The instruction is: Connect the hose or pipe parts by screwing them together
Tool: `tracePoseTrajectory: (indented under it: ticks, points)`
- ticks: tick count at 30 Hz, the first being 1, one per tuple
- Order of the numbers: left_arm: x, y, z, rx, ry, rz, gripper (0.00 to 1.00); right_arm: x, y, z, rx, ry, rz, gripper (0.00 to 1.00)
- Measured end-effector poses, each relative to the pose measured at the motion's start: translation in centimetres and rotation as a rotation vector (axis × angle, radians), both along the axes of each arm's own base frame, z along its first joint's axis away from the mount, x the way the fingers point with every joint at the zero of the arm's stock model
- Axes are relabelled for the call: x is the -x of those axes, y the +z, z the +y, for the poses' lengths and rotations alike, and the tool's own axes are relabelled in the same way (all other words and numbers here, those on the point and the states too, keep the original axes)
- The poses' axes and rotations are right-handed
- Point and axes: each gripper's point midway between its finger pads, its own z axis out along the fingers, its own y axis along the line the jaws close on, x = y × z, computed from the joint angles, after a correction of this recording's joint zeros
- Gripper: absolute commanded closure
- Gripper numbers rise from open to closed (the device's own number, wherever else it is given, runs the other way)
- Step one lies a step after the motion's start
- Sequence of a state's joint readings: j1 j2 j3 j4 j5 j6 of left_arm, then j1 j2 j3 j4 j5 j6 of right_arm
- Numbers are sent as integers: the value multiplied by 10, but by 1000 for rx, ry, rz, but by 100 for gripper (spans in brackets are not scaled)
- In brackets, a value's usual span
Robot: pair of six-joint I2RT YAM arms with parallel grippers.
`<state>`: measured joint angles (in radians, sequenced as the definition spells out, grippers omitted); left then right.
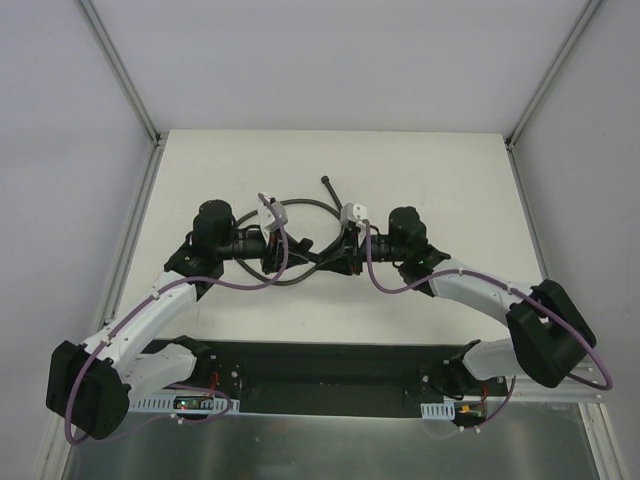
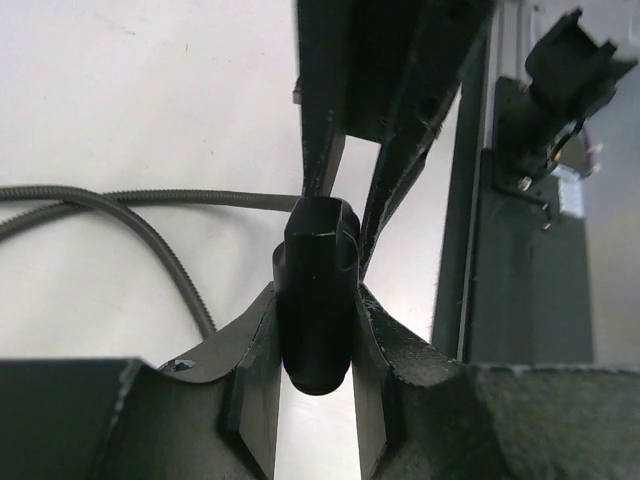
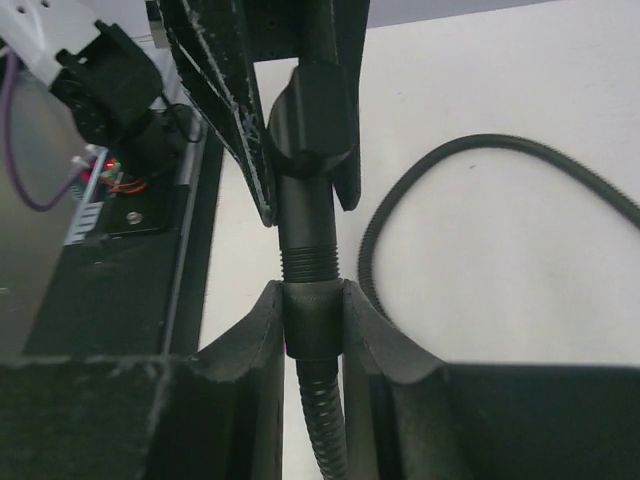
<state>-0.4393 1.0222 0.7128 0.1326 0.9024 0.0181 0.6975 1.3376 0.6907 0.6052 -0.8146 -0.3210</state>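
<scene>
My left gripper (image 2: 316,305) is shut on a smooth dark cylindrical end fitting (image 2: 318,250) of one hose part. My right gripper (image 3: 311,298) is shut on the collar (image 3: 311,325) of the other hose part, whose ribbed hose (image 3: 325,420) runs back between the fingers. A threaded section (image 3: 308,262) shows between the collar and the left-held fitting (image 3: 315,120), and the two parts stand in line, end to end. In the top view both grippers, left (image 1: 298,255) and right (image 1: 335,258), meet at mid-table. Dark grey hose (image 1: 300,203) loops behind them.
A loose hose end (image 1: 326,181) lies on the white table (image 1: 450,180) behind the grippers. A hose loop (image 3: 470,150) curves to the left of my right gripper. The black base rail (image 1: 320,375) runs along the near edge. Metal frame posts (image 1: 125,80) flank the table.
</scene>
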Motion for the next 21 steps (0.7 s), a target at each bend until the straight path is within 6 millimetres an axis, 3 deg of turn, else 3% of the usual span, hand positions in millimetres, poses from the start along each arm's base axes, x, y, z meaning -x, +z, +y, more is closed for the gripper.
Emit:
tracePoseTrajectory:
  ticks: [8, 9, 11, 12, 13, 14, 18, 21]
  points:
    - [0, -10, 3, -25, -62, -260, 100, 8, -5, 0, -27, 100, 184, 97]
    - [0, -9, 3, -15, -54, -290, 100, 7, -4, 0, -31, 101, 187, 88]
    - [0, -8, 5, 3, -16, -347, 100, 7, -1, 0, -41, 103, 187, 82]
    - [0, -7, 7, 11, 0, -362, 100, 6, 1, 1, -46, 99, 181, 66]
    - [0, -6, 8, 18, 22, -367, 100, 6, 3, 2, -52, 95, 172, 60]
    - [-2, -5, 9, 23, 47, -367, 100, 4, 4, 2, -56, 85, 163, 44]
    - [-20, 0, 20, 21, 206, -324, 100, -18, 13, -6, -83, -77, 90, 26]
    - [-31, -2, 32, 28, 347, -200, 100, -25, 16, -18, -91, -183, -18, 18]
